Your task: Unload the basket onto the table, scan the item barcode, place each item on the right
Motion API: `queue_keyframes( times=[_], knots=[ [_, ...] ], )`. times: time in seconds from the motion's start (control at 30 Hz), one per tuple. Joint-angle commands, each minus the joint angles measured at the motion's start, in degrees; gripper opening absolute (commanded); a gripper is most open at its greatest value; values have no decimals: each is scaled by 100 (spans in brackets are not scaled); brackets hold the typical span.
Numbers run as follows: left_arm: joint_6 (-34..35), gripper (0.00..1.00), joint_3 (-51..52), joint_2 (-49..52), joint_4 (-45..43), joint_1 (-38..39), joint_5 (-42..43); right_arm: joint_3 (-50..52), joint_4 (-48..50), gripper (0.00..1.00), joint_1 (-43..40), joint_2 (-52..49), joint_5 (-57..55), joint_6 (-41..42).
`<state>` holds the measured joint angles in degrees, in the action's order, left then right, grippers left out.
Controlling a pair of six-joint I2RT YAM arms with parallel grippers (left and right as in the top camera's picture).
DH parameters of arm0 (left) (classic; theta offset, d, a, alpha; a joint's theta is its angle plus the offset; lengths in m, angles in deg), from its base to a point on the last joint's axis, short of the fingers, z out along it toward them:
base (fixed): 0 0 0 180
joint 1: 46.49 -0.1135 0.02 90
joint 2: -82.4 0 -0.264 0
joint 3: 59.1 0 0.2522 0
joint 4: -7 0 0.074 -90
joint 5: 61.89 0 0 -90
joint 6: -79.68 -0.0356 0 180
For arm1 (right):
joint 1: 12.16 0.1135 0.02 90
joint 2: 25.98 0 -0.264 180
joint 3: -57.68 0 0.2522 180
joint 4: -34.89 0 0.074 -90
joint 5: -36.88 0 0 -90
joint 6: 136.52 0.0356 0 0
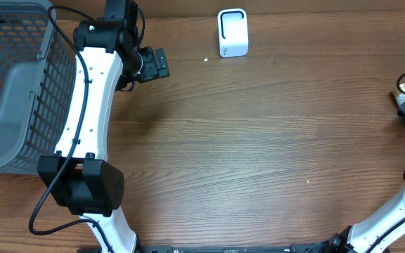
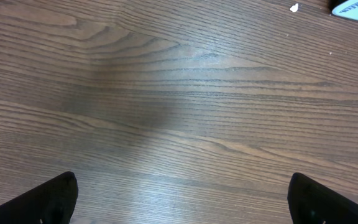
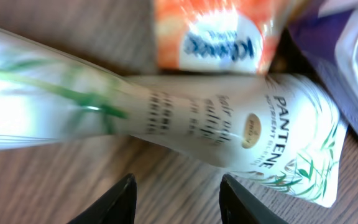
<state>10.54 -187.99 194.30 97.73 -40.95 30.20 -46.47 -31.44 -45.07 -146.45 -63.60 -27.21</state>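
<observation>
The right claw (image 3: pixel 179 194) is partly open and holds nothing, its tips close to a white Pantene tube (image 3: pixel 229 124). The tube lies on the wooden counter (image 3: pixel 42 180) next to an orange packet (image 3: pixel 219 34). The left claw (image 2: pixel 182 199) is spread wide and holds nothing, and the white scanner (image 1: pixel 233 33) stands near the counter's back edge.

one grey plastic mesh basket (image 1: pixel 13 84). one small white box-shaped barcode scanner (image 1: pixel 233 32). one soft white pantene tube with green leaf print (image 3: pixel 229 124). one orange-and-white crinkly packet (image 3: pixel 216 31). one purple plastic pouch (image 3: pixel 347 56). one tiny white speck (image 1: pixel 206 59). one brown wooden table (image 1: pixel 259 140). two white-and-black robot arms: the left arm (image 1: pixel 90 105) and the right arm (image 1: pixel 389 213).
</observation>
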Motion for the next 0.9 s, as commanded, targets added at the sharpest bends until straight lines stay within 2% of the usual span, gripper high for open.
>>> queue_keyframes(
  times=[0.0, 0.17, 0.3, 0.4, 0.47, 0.7, 0.87],
  knots=[
    [57, 100, -85, 31, -7, 11, -20, -280, 22, 46, 170, 527, 116, 44],
    [57, 100, -85, 31, -4, 11, -20, -339, 103, 61, 317, 1377, 833, 46],
    [57, 100, -85, 31, -4, 11, -20, -339, -70, 66, 317, 2100, 1475, 48],
    [57, 100, -85, 31, -4, 11, -20, -339, -297, 79, 317, 2621, 1810, 48],
    [57, 100, -85, 31, -4, 11, -20, -339, -592, 84, 317, 2942, 1996, 48],
    [57, 100, -85, 31, -4, 11, -20, -337, -1926, 85, 662, 3985, 2750, -24],
    [57, 100, -85, 31, -4, 11, -20, -125, -2577, 87, 1425, 4942, 2726, -179]
  ],
)
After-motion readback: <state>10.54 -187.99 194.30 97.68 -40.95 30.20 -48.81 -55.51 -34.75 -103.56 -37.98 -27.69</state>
